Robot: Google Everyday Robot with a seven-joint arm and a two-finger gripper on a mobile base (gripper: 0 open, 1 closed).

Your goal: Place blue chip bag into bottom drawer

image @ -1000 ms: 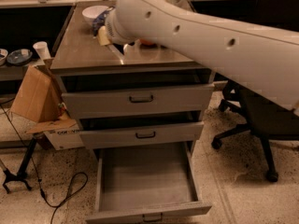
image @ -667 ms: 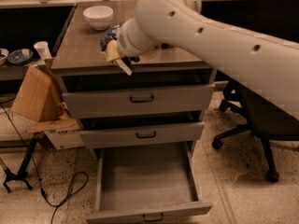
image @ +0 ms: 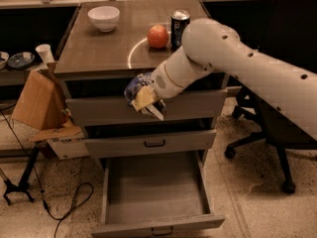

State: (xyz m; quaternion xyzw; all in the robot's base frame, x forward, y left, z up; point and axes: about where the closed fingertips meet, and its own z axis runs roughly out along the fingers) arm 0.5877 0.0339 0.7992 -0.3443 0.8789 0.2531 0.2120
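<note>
My gripper (image: 145, 101) is shut on the blue chip bag (image: 135, 86), a crumpled navy foil bag with pale edges. It holds the bag in the air in front of the top drawer's face, just off the front edge of the cabinet top. The white arm reaches in from the right. The bottom drawer (image: 154, 221) is pulled wide open below, its grey inside empty. The bag hangs above the drawer's back part.
On the cabinet top (image: 99, 48) stand a white bowl (image: 104, 18), a red apple (image: 158, 36) and a dark soda can (image: 179, 28). A black office chair (image: 277, 108) stands to the right. A cardboard box (image: 37, 100) and cables lie on the floor at left.
My arm has swung the bag from over the cabinet top forward and down, past the front edge. The bowl, apple and can now show behind it.
</note>
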